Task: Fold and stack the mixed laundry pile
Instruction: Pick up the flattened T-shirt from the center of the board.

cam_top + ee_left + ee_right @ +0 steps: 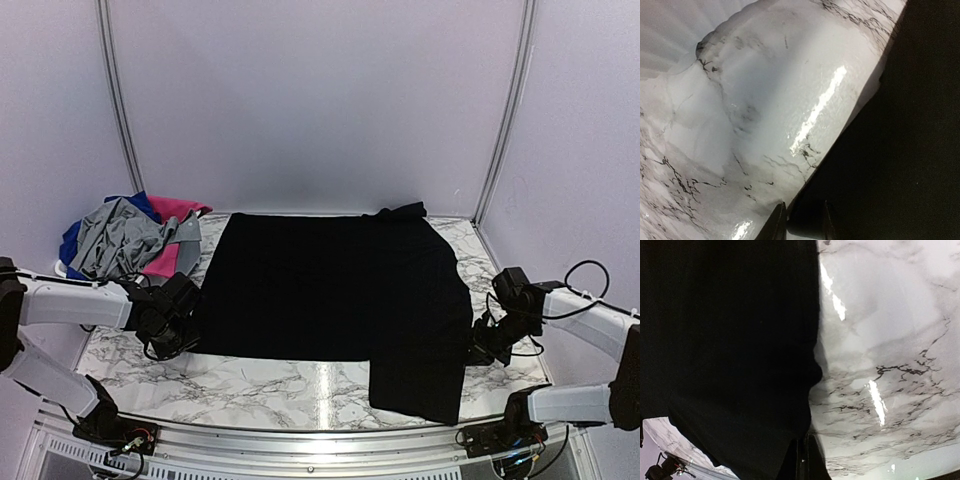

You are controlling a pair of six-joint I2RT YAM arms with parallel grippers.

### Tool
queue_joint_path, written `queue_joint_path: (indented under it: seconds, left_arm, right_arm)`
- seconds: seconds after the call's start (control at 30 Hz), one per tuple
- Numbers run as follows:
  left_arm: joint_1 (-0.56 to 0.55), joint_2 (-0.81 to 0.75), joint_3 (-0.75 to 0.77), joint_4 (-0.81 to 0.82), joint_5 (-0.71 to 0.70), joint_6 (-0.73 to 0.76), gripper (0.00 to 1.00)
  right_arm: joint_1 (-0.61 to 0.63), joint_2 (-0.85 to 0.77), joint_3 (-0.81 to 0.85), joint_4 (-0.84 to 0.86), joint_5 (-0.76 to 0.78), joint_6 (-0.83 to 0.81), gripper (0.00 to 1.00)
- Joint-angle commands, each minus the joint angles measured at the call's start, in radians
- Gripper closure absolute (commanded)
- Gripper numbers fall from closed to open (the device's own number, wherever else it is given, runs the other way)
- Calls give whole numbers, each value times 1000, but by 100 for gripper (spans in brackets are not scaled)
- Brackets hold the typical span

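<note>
Left gripper [801, 226] nearly closed astride left edge of flat-spread black cloth garment [330, 290] on white marble-patterned table [270, 385], hold unconfirmed; right gripper [803, 460] pinched shut on its right edge. Expect light, limp, sagging fabric: take by edges or corners, both sides together. Rest of laundry, a grey, blue and pink cloth pile [125, 240], heaped far left.
</note>
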Motion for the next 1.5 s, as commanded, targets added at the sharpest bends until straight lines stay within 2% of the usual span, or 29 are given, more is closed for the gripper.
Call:
queue_joint_path:
  seconds: [0.0, 0.1, 0.13, 0.33, 0.5, 0.6, 0.87, 1.03, 1.47]
  left_arm:
    - [10, 25, 3, -10, -2, 1, 85]
    - [9, 13, 2, -12, 37, 6, 99]
    - [8, 3, -2, -13, 52, 6, 100]
    - [-4, -101, -20, -94, 91, -14, 100]
    - [-21, -215, -6, -239, 101, -33, 100]
    - [-21, -271, -2, -276, 94, -49, 100]
    - [1, -154, 159, -277, 68, 20, 100]
    - [74, -74, 265, -276, 66, 72, 100]
    - [160, 170, 527, -275, 26, 183, 100]
  right_arm:
    - [-8, -40, 12, -5, -17, 22, 100]
    - [-8, -70, 14, -17, -32, 42, 100]
    - [-8, -83, 13, -22, -37, 48, 100]
    - [-8, -182, -6, -96, -83, 79, 100]
    - [-8, -306, -3, -178, -106, 136, 100]
    - [-8, -361, 20, -172, -105, 178, 100]
    - [-20, -161, 169, -26, -93, 128, 100]
    - [-115, -40, 278, 9, -107, 61, 100]
    - [-162, 238, 435, 205, -175, 101, 100]
